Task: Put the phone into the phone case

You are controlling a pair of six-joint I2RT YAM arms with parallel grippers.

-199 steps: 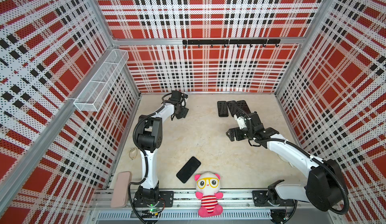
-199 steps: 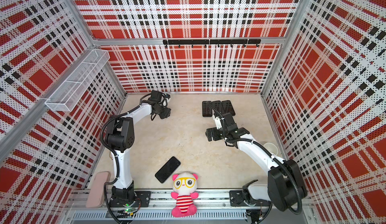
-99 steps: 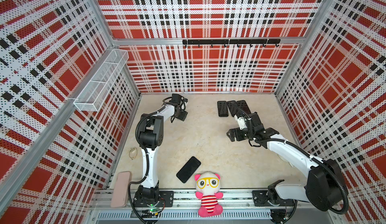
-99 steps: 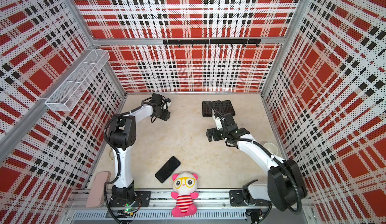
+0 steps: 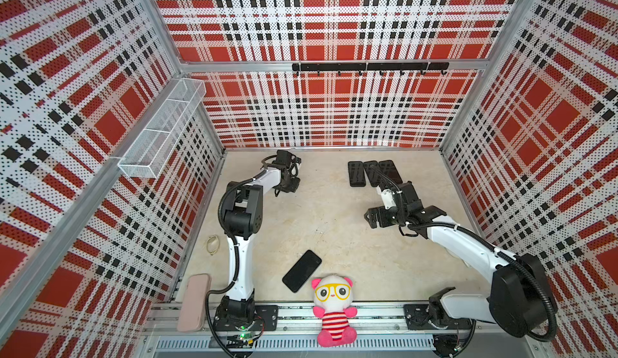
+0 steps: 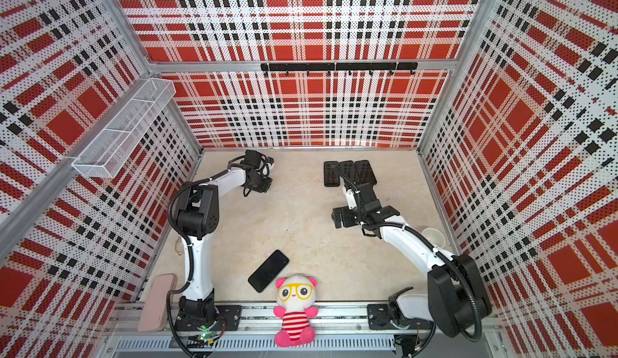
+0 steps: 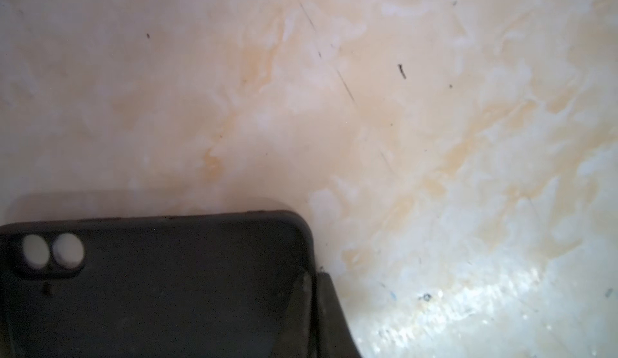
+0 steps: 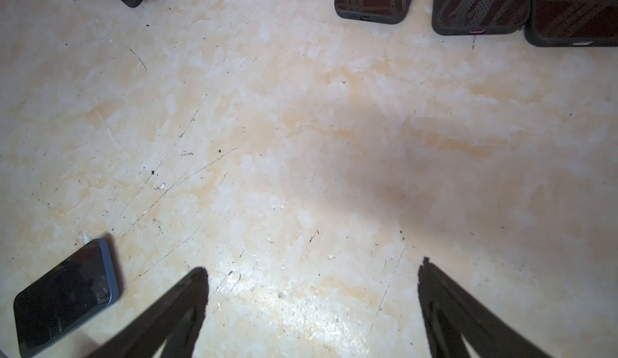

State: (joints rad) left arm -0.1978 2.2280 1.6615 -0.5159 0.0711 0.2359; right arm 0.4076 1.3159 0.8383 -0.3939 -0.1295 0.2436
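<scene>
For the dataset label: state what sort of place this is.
Probably a robot data-collection cell: perforated plaid panels on aluminium framing enclose it, two robot arms are mounted on a front rail, and props, a plush toy and a bare phone, lie about.

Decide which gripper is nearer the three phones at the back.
Right: right gripper just before the three phones; left gripper farther, across the table, clamped on a case.

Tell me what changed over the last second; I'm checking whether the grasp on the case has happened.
The left gripper closed its jaws on the edge of the black phone case, shifting only slightly. The right gripper stayed open and in place; the phone, the three cased phones and the plush toy did not move.
</scene>
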